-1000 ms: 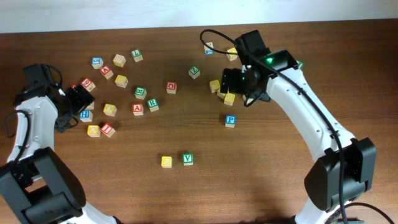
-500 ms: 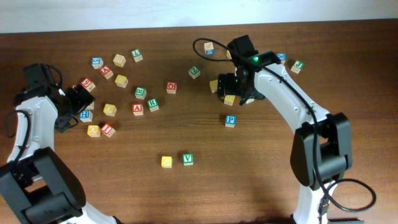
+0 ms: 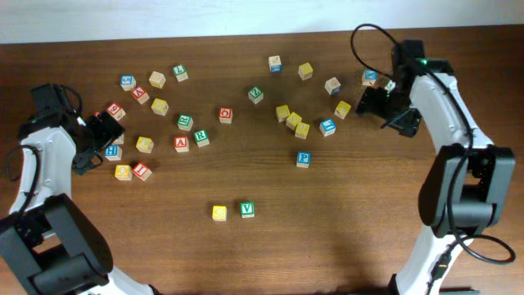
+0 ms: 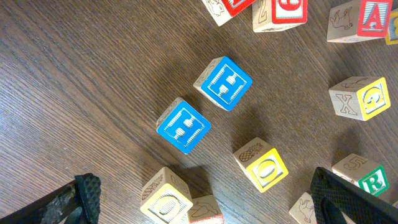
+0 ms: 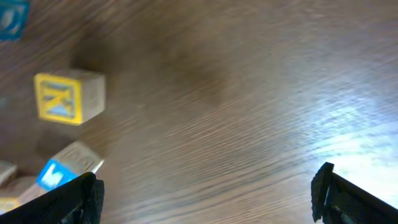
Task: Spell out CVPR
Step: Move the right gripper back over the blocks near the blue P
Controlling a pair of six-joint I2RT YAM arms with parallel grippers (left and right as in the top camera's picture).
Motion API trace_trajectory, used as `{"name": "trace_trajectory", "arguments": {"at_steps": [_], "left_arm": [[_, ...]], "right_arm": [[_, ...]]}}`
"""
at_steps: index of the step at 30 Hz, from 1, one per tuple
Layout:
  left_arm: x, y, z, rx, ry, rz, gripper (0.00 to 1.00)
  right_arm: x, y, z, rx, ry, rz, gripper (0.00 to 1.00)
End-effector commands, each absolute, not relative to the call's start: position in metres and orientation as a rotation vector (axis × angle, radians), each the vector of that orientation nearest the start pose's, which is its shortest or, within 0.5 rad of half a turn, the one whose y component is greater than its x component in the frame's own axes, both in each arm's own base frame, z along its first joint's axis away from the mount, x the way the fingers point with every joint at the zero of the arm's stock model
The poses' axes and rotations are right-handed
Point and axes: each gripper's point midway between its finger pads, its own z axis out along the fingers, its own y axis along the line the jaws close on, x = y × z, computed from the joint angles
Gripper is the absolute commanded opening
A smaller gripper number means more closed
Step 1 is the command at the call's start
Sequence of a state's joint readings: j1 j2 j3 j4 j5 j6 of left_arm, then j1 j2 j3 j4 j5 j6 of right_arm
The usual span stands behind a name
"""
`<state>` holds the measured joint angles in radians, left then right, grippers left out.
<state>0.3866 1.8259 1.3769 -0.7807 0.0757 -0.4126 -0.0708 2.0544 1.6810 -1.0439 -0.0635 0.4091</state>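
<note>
- Dark wood-grain desk (image 3: 344,238) carries scattered letter blocks, most of them in its far half; the near half is bare except for one short row.
- Right arm (image 3: 446,98) reaches out near the far right corner, and the left arm (image 3: 37,156) sits by the left edge.
- Right pincer (image 5: 206,186) is released: its wrist view shows both fingers spread wide with only bare wood between them.
- Left pincer (image 4: 204,183) is also spread and grips nothing. It hangs over a cluster of blocks by the left edge.
- Row so far: a yellow block (image 3: 219,213) and the green V block (image 3: 246,209) lie side by side toward the near edge. I cannot read the yellow one's letter, but I judge it to be the C.
- By that reading the step in hand is fetching the third letter.
- P block (image 3: 303,158) lies alone near the desk's middle. It is well apart from the right pincer, toward the left and the near edge.
- Next move, I judge: bring the right pincer over the P, straddle it, clench, then set it just to the V's right.
- R block (image 3: 201,137), green, lies left of centre, nearer the left pincer.
</note>
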Motion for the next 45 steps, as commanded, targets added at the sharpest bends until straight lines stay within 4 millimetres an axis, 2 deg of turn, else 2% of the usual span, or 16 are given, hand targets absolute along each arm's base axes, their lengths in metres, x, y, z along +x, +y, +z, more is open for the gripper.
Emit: {"name": "trace_trajectory", "arguments": {"at_steps": [1, 3, 4, 8, 9, 13, 15, 18, 23, 26, 27, 28, 32, 34, 40, 45], "left_arm": [[0.389, 0.143, 0.081, -1.093, 2.589, -0.126, 0.99], [0.389, 0.143, 0.081, -1.093, 2.589, -0.126, 0.99], [0.389, 0.143, 0.081, -1.093, 2.589, -0.126, 0.99], [0.389, 0.143, 0.081, -1.093, 2.589, -0.126, 0.99], [0.389, 0.143, 0.081, -1.093, 2.589, -0.126, 0.99], [0.389, 0.143, 0.081, -1.093, 2.589, -0.126, 0.99], [0.389, 0.143, 0.081, -1.093, 2.589, -0.126, 0.99], [0.389, 0.143, 0.081, -1.093, 2.589, -0.126, 0.99], [0.389, 0.143, 0.081, -1.093, 2.589, -0.126, 0.99], [0.389, 0.143, 0.081, -1.093, 2.589, -0.126, 0.99], [0.389, 0.143, 0.081, -1.093, 2.589, -0.126, 0.99], [0.389, 0.143, 0.081, -1.093, 2.589, -0.126, 0.99], [0.389, 0.143, 0.081, -1.093, 2.589, -0.126, 0.99], [0.389, 0.143, 0.081, -1.093, 2.589, -0.126, 0.99], [0.389, 0.143, 0.081, -1.093, 2.589, -0.126, 0.99], [0.389, 0.143, 0.081, -1.093, 2.589, -0.126, 0.99]], "right_arm": [[0.439, 0.032, 0.080, 0.345, 2.936, 0.460, 0.98], [0.439, 0.082, 0.092, 0.029, 2.884, 0.698, 0.99], [0.438, 0.092, 0.093, -0.006, 2.879, 0.713, 0.99], [0.438, 0.145, 0.093, -0.208, 2.847, 0.664, 0.98], [0.437, 0.160, 0.090, -0.279, 2.840, 0.578, 0.98], [0.434, 0.195, 0.086, -0.416, 2.801, 0.458, 0.98], [0.432, 0.217, 0.083, -0.431, 2.787, 0.474, 0.98], [0.434, 0.249, 0.082, -0.291, 2.776, 0.546, 0.99], [0.427, 0.286, 0.088, -0.369, 2.719, 0.586, 0.98], [0.432, 0.277, 0.101, -0.244, 2.720, 0.610, 0.98], [0.438, 0.266, 0.113, -0.195, 2.706, 0.614, 0.98], [0.448, 0.242, 0.134, -0.131, 2.675, 0.606, 0.98], [0.465, 0.190, 0.172, 0.009, 2.616, 0.676, 0.98], [0.465, 0.180, 0.174, 0.038, 2.621, 0.748, 0.98], [0.456, 0.170, 0.164, 0.066, 2.682, 0.687, 0.98], [0.456, 0.126, 0.147, 0.166, 2.729, 0.336, 0.98]]}}
